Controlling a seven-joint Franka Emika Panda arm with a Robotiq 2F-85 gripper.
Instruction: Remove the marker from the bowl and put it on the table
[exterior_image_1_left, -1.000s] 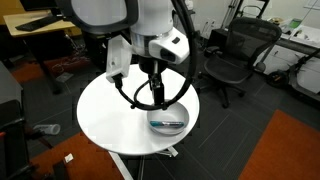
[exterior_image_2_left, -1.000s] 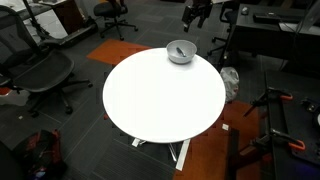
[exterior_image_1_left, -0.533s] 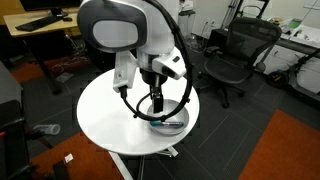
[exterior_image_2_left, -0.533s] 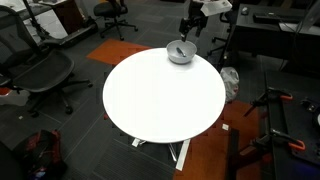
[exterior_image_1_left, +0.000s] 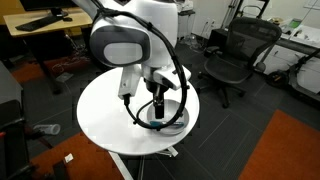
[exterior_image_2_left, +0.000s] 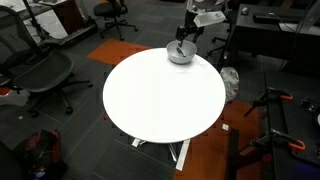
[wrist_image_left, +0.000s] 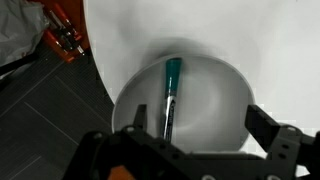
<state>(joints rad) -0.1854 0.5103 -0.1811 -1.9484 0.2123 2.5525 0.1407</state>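
Lowered since a second ago, our gripper (wrist_image_left: 197, 128) hangs over the bowl (wrist_image_left: 218, 88), jaws apart; the marker (wrist_image_left: 169, 95) lies lengthwise between them.

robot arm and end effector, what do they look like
The arm has bulky white rounded shells with a grey joint cap. A black cable loops alongside it. The end effector is black, with two dark blocky fingers.
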